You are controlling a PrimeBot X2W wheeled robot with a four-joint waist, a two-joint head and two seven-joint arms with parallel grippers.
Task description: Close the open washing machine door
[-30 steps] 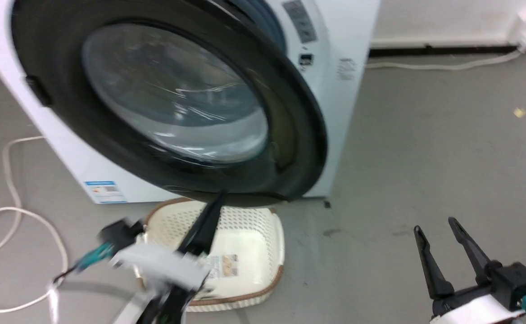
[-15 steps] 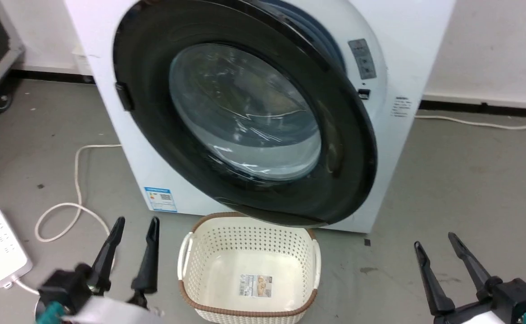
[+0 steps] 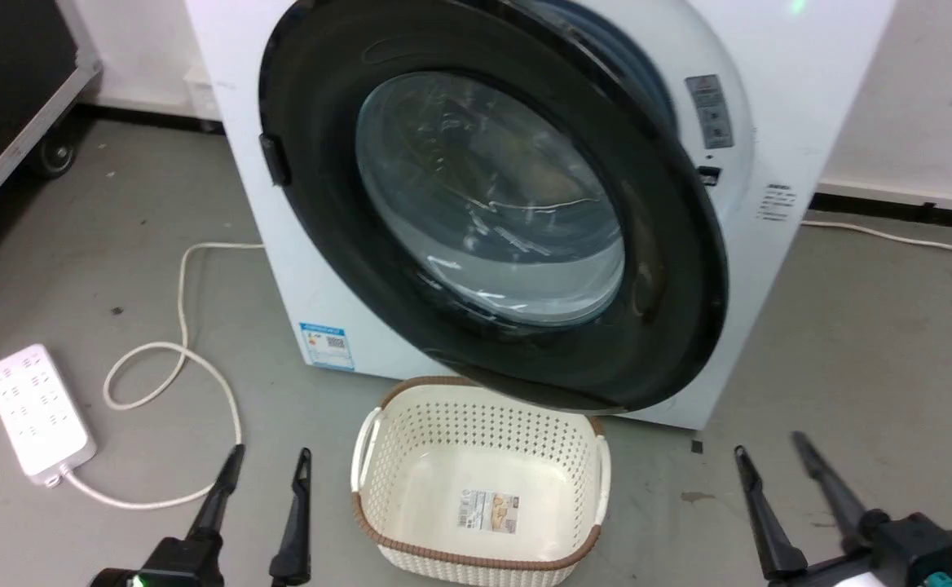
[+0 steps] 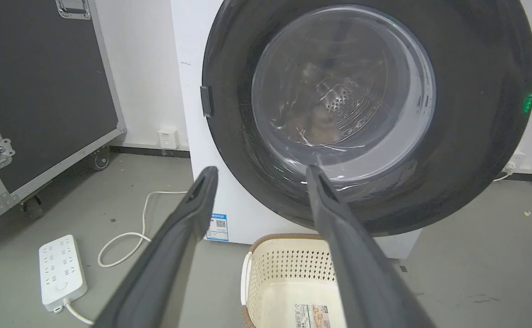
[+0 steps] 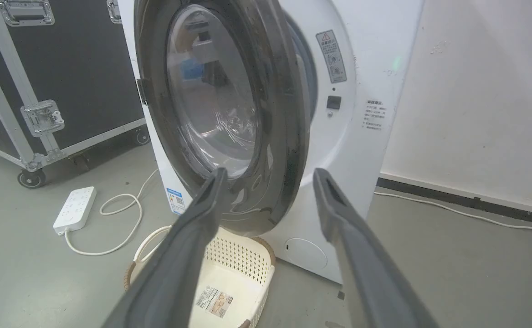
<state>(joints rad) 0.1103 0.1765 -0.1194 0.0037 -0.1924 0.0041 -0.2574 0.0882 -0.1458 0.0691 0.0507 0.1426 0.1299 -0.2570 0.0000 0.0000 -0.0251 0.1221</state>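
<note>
Black-rimmed and with a bulging glass centre, the washing machine door stands partly open, hinged at its left side while its right edge is away from the front of the white washing machine. Under the door a cream basket sits on the grey floor. The left gripper and the right gripper are both low, on either side of the basket, each with fingers spread and holding nothing, apart from the door
</note>
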